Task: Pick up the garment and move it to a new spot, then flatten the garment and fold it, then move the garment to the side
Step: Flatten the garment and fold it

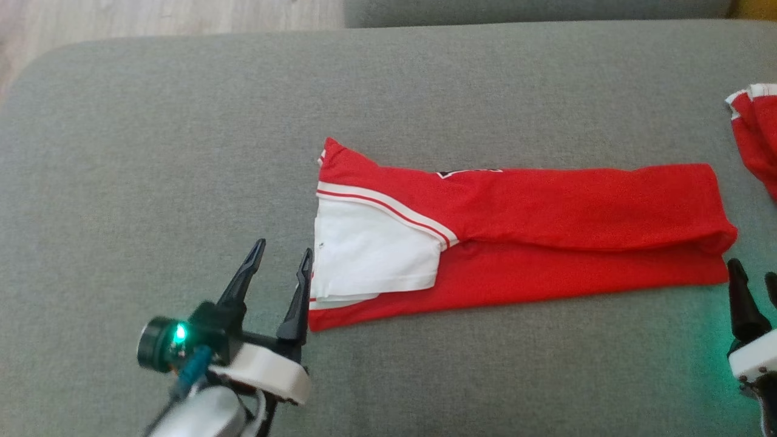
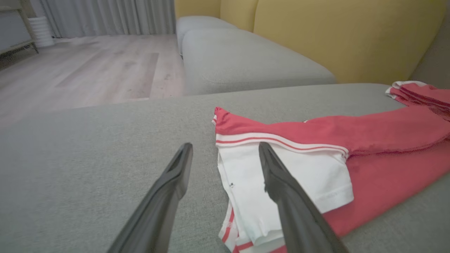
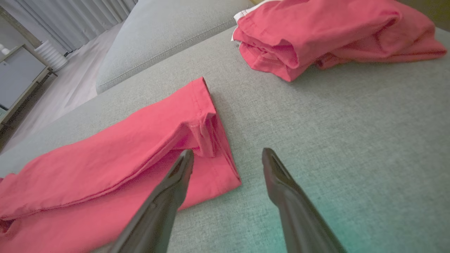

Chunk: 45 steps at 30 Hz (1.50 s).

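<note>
The garment (image 1: pixel 546 206), a red shirt with a white sleeve and white-striped trim, lies folded into a long band across the grey cushion (image 1: pixel 182 152). My left gripper (image 1: pixel 285 247) stands open at its left end. One finger is over the white sleeve (image 2: pixel 316 175) and the other is above bare cushion, holding nothing. In the left wrist view the left gripper (image 2: pixel 225 144) points across the garment's left end. My right gripper (image 1: pixel 753 270) is open at the band's lower right corner. In the right wrist view the right gripper (image 3: pixel 227 151) straddles the hem corner of the garment (image 3: pixel 105 158), gripping nothing.
A second red garment (image 1: pixel 759 133) lies bunched at the cushion's far right edge, also seen as a folded heap (image 3: pixel 316 31). Another grey cushion (image 2: pixel 246 59) and a yellow backrest (image 2: pixel 351 35) lie beyond. Wooden floor (image 2: pixel 88 70) is off the left end.
</note>
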{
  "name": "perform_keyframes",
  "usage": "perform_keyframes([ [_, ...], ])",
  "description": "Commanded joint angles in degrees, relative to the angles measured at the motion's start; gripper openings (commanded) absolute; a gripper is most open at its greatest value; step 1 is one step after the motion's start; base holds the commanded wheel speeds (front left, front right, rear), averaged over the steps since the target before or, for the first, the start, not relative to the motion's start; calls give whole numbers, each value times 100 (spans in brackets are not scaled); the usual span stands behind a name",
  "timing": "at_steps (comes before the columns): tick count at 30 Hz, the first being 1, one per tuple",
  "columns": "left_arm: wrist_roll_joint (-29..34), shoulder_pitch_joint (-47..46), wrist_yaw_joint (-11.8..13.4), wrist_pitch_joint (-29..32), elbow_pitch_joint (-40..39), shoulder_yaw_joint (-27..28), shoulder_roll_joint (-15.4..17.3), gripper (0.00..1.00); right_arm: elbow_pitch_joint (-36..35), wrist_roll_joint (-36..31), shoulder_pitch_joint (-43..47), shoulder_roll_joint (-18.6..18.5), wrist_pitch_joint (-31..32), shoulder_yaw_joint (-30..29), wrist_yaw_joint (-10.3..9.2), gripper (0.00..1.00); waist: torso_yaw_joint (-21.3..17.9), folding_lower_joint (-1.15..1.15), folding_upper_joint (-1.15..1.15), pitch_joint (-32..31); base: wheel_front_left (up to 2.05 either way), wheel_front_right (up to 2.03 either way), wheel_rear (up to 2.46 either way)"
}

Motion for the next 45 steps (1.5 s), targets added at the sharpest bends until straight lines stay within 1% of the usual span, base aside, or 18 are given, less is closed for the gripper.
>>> perform_keyframes([
  [1, 394, 151, 163, -68, -222, 544, -61, 100, -296, -78, -20, -14, 65, -103, 37, 100, 94, 1, 0, -86, 0, 0, 0],
  [3, 821, 515, 280, -69, -334, 916, -315, 100, -392, -179, -28, 145, 134, -316, 37, 100, 189, 1, 0, -132, 0, 0, 0],
  [5, 1283, 817, 324, -69, -442, 1196, -555, 100, -438, -287, -115, 291, 211, -561, 37, 100, 304, 1, 0, -155, 0, 0, 0],
  [8, 1894, 1156, 271, -70, -558, 1456, -901, 100, -381, -567, -369, 408, 350, -908, 37, 100, 485, 1, 0, -158, 0, 0, 0],
  [12, 2449, 1438, 29, -70, -558, 1639, -1275, 100, 5, -950, -808, 467, 618, -1398, 37, 100, 701, 1, 0, -152, 0, 0, 0],
  [14, 2744, 1489, -85, -70, -499, 1682, -1354, 100, 268, -1199, -933, 446, 779, -1566, 37, 100, 774, 1, 0, -149, 0, 0, 0],
  [18, 3205, 1546, -184, -70, -440, 1786, -1520, 100, 770, -1594, -986, 395, 1088, -1727, 37, 100, 879, 1, 0, -141, 0, 0, 0],
  [21, 3404, 1603, -271, -71, -446, 1872, -1632, 100, 994, -1724, -912, 400, 1270, -1746, 37, 100, 918, 1, 0, -147, 0, 0, 0],
  [24, 3521, 1671, -366, -71, -447, 1965, -1723, 100, 1055, -1678, -827, 454, 1487, -1637, 37, 100, 919, 1, 0, -160, 0, 0, 0],
  [25, 3555, 1695, -399, -71, -442, 1994, -1743, 100, 1045, -1621, -803, 471, 1564, -1569, 37, 87, 911, 1, 0, -166, 0, 0, 0],
  [26, 3583, 1719, -429, -71, -434, 2025, -1766, 100, 1020, -1548, -775, 489, 1635, -1487, 37, 56, 898, 1, 0, -176, 0, 0, 0],
  [27, 3583, 1719, -429, -71, -434, 2025, -1766, 100, 1020, -1548, -775, 489, 1635, -1487, 37, 56, 898, 1, 0, -176, 0, 0, 0],
  [28, 3605, 1745, -461, -71, -425, 2057, -1786, 100, 980, -1460, -750, 503, 1688, -1415, 37, 24, 879, 1, 0, -184, 0, 0, 0],
  [29, 3627, 1768, -493, -71, -417, 2088, -1803, 100, 924, -1372, -735, 503, 1717, -1343, 37, 0, 857, 1, 0, -186, 0, 0, 0],
  [32, 3683, 1817, -580, -71, -390, 2188, -1860, 100, 784, -1199, -685, 428, 1717, -1213, 37, 0, 790, 1, 0, -187, 0, 0, 0],
  [36, 3751, 1851, -694, -71, -388, 2327, -1927, 100, 565, -1056, -699, 252, 1505, -1166, 37, 0, 646, 1, 0, -164, 0, 0, 0],
  [40, 3821, 1878, -826, -71, -369, 2428, -1976, 100, 405, -893, -734, -14, 1446, -1396, 37, 0, 480, 1, 0, -125, 0, 0, 0],
  [45, 3926, 1888, -929, -71, -335, 2573, -2014, 100, 78, -800, -811, -244, 1597, -1689, 37, 0, 304, 1, 0, -124, 0, 0, 0],
])
